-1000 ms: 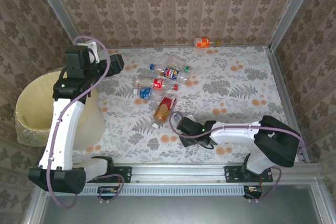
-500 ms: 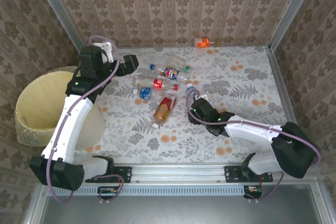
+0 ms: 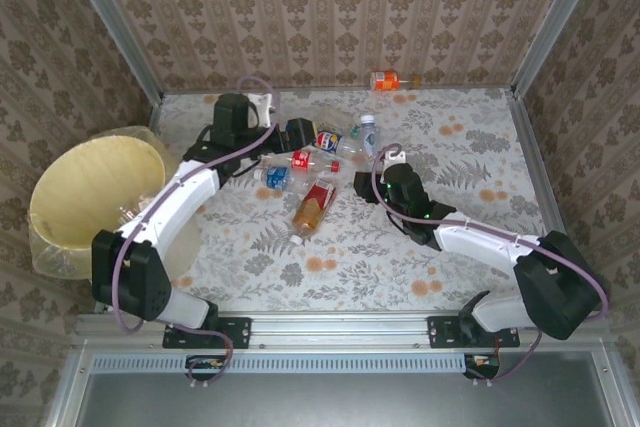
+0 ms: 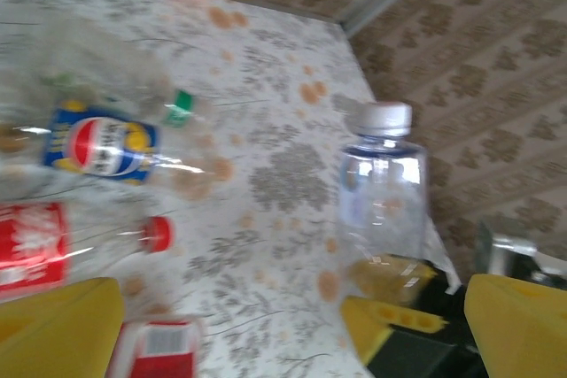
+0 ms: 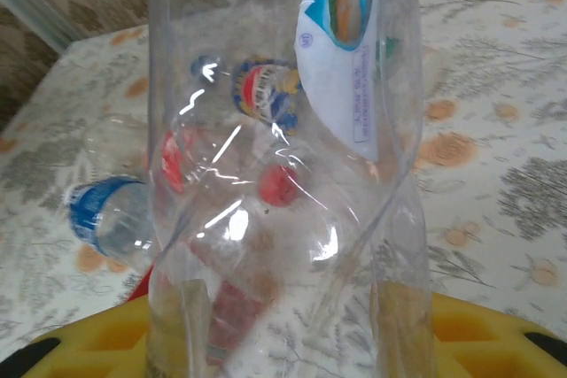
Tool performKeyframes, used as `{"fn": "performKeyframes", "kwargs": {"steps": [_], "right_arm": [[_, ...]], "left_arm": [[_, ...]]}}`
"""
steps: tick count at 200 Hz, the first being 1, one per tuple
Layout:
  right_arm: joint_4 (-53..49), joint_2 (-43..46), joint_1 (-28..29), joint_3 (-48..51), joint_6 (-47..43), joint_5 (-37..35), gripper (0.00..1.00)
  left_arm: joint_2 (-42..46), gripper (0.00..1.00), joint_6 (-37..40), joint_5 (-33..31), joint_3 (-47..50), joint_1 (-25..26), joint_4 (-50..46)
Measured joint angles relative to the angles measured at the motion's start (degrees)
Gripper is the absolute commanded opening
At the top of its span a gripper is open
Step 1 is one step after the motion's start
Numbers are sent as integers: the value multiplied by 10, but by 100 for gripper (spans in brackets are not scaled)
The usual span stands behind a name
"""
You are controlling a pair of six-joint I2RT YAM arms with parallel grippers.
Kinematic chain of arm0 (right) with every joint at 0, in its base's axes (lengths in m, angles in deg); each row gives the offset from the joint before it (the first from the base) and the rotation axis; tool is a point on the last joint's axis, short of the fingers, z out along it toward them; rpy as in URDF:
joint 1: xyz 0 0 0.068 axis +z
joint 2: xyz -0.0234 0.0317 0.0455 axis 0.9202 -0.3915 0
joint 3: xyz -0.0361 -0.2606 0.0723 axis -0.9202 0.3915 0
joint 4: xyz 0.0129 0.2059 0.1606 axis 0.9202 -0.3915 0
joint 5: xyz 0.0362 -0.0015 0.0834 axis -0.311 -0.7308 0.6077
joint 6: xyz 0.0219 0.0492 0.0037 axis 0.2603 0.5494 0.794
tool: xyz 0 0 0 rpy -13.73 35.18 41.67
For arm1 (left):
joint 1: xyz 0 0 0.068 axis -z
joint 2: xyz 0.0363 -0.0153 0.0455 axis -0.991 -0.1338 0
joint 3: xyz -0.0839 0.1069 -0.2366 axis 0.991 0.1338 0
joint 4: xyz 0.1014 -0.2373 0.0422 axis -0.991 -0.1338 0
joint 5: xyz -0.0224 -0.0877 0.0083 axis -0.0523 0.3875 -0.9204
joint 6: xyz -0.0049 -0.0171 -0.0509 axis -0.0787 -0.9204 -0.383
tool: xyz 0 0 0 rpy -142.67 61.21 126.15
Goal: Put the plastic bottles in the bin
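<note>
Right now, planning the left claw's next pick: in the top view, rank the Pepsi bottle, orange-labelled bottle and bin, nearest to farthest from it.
1. Pepsi bottle, just right of the left claw.
2. Orange-labelled bottle, by the far wall.
3. Bin, far left.

The surface (image 3: 470, 147) has a floral print of orange blossoms and grey ferns. Brown damask wallpaper (image 3: 330, 7) rises behind it, with silver metal posts (image 3: 112, 22) at the corners.
</note>
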Motion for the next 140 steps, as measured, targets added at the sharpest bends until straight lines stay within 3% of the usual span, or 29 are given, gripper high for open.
{"fn": "performKeyframes", "kwargs": {"steps": [65,115,140], "right_arm": [[87,-7,0,-7,-6,121,47],[115,-15,1,-24,-11,188,48],[124,-28,1,-28,-12,201,48]], "left_arm": [[-71,100,-15,-8,-24,97,53],[-104,100,-26,-17,-48,106,73],[-111,91,-36,-18,-48,106,81]]}}
